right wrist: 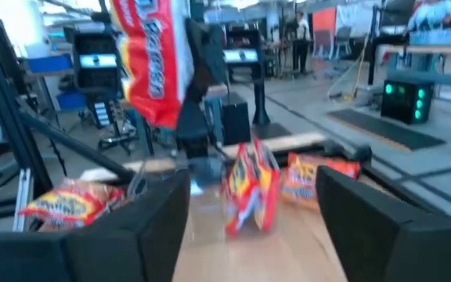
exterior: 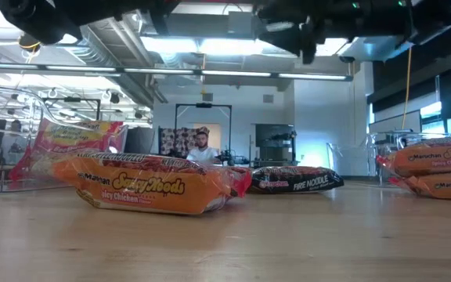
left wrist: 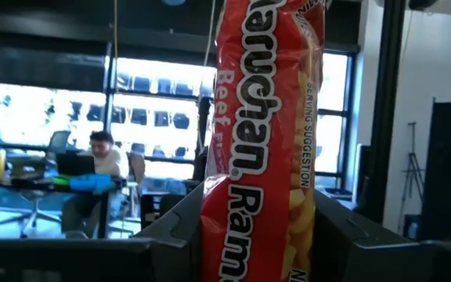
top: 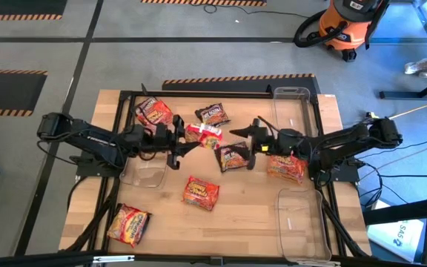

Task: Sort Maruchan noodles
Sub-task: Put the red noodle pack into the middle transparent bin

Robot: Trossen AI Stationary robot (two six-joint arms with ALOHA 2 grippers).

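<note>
high: overhead | low: tabletop-level | wrists: forward, close | shared: table

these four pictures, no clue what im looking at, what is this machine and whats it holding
It is a robot with two dark arms at a wooden table, each ending in two-finger jaws. One picture looks straight down, one looks level across the tabletop, and two come from cameras on the arms' wrists.

Ramen packets lie scattered on the table, such as an orange packet in the middle and a dark packet, beside clear plastic bins.

The left gripper holds a red beef ramen packet upright above the table, jaws clamped on it. The right gripper hovers facing it, jaws open and empty.
</note>
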